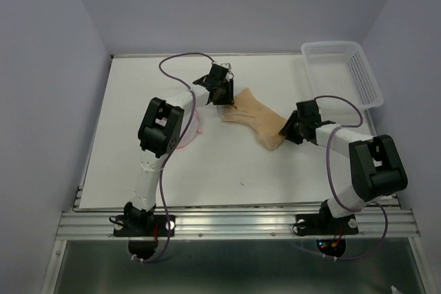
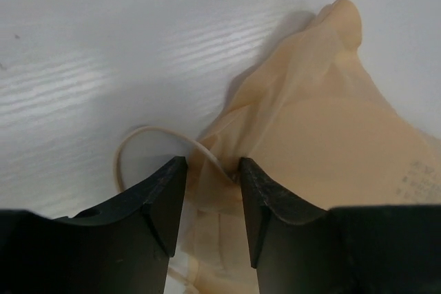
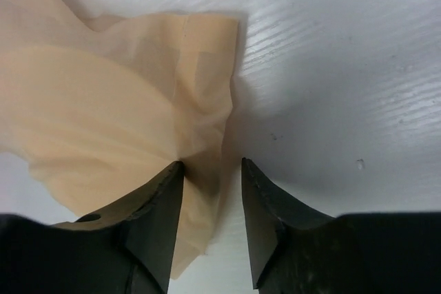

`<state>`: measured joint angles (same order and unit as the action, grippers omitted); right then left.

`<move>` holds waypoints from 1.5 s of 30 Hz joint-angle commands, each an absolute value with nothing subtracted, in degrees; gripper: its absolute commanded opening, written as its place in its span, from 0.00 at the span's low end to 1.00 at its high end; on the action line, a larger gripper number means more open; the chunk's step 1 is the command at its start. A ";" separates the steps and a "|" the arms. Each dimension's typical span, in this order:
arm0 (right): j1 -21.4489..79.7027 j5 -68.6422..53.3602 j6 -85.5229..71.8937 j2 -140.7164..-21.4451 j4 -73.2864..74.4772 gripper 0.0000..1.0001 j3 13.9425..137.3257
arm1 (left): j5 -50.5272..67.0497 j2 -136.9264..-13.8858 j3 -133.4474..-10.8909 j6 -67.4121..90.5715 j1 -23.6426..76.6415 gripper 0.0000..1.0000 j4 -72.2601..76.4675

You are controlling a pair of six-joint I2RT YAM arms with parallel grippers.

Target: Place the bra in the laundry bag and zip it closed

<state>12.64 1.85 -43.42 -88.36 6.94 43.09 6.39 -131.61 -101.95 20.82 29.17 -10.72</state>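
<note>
Seen from above, one peach-beige bra lies flat on the white table, stretched between two arms. The left gripper is at the bra's far-left end, its fingers straddling bunched fabric beside one thin strap loop; whether it is pinching cannot be told. The right gripper is parted around the bra's near-right edge, with bare table showing in the gap. One laundry bag shows only a pink rim under the left arm. One white slotted basket sits in the far-right corner.
</note>
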 commanded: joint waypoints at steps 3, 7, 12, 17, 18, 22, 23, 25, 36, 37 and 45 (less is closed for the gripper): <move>10.73 1.05 -38.16 -90.88 8.08 0.35 48.94 | 4.13 -122.80 -89.94 24.87 30.06 0.48 -9.59; 10.72 1.49 -32.72 -92.28 11.68 0.17 53.77 | 4.04 -119.89 -85.17 26.01 30.67 0.48 -8.18; 10.72 5.97 -28.05 -92.81 19.84 0.01 58.70 | 3.17 -117.52 -83.94 27.68 31.38 0.48 -7.47; 10.72 6.16 -25.14 -91.06 23.46 0.01 63.26 | 3.43 -116.46 -84.29 28.21 31.90 0.48 -5.89; 10.72 6.07 -24.70 -90.88 25.12 0.01 64.33 | 3.43 -116.54 -84.46 28.21 31.90 0.48 -5.89; 12.21 10.00 -23.12 -92.10 32.15 0.01 71.26 | 4.21 -117.16 -84.99 28.48 31.99 0.41 -5.01; 13.87 11.59 -22.77 -93.15 33.39 0.01 72.67 | 4.74 -117.33 -85.08 28.56 32.08 0.41 -4.84; 16.59 16.06 -21.72 -95.26 37.34 0.03 77.05 | 5.79 -117.68 -85.60 28.65 32.17 0.38 -4.22; 25.74 26.36 -22.59 -107.40 52.46 0.08 97.99 | 9.40 -116.81 -84.02 29.44 33.13 0.34 1.04; 25.75 26.45 -22.59 -107.84 52.73 0.09 98.96 | 9.49 -116.98 -84.02 29.62 33.22 0.34 1.32; 29.09 20.75 -21.36 -110.30 49.39 0.08 103.62 | 10.99 -117.60 -83.94 30.06 33.75 0.25 2.55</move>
